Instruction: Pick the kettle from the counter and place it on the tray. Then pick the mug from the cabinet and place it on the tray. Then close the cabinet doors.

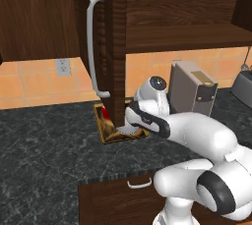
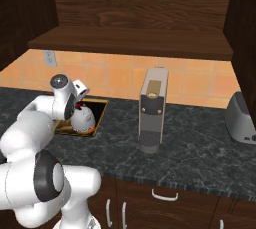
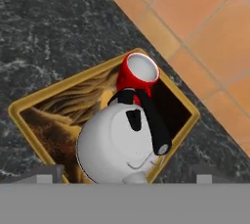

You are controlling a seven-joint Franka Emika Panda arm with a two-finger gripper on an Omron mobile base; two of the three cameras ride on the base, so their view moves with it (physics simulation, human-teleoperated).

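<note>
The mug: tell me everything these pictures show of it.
The mug is small, glossy red outside and white inside, with its open mouth showing in the hand view and nothing seen in it. It stands on the tray, at the corner nearest the orange tiled wall. The kettle sits right beside it, its dark handle crossing the mug's lower side, so contact cannot be told. The mug's own handle is hidden. The open end effector hangs above the pair, gripping nothing.

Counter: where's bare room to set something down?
Open counter between the coffee machine and the grey appliance, and in front of the tray. The tray is crowded: kettle and mug fill most of it.
</note>
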